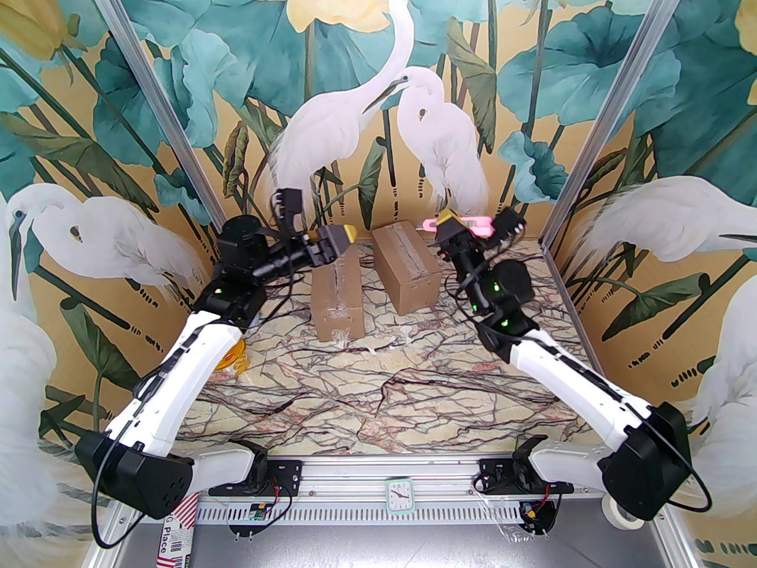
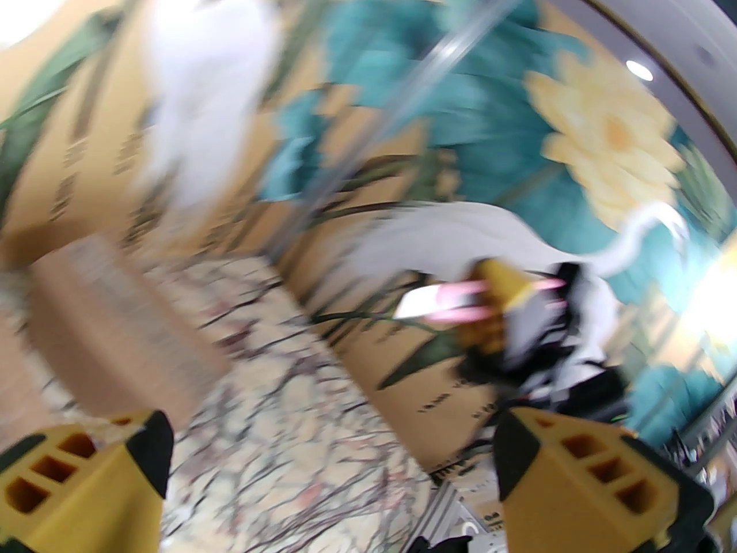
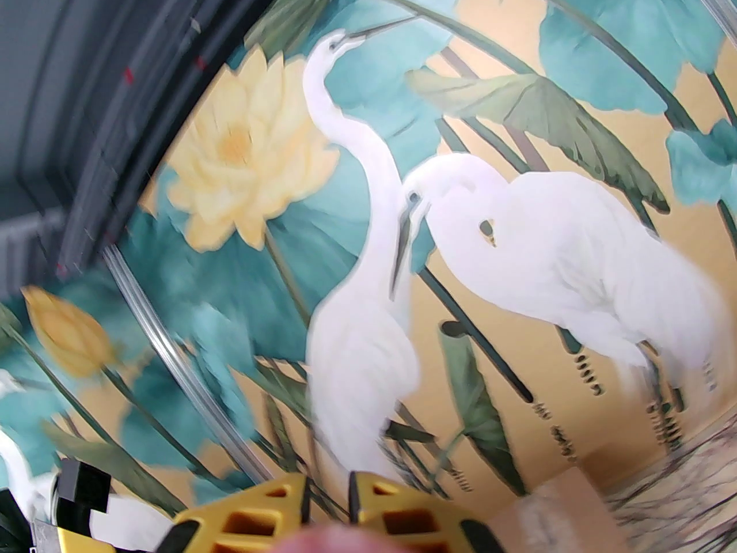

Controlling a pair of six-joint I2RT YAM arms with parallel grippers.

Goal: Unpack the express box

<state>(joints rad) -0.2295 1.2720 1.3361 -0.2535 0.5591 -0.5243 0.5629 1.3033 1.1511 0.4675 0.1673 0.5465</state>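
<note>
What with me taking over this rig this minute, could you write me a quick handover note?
Left gripper: fingers open, holding nothing, by the far end of the left box.
Right gripper: shut on the pink knife, raised near the far end of the right box.
Both boxes stand on the table, flaps closed.
Done: the left box's tape looks ragged, perhaps cut; I cannot confirm it.
Left: open the flaps and take out the contents.
</note>
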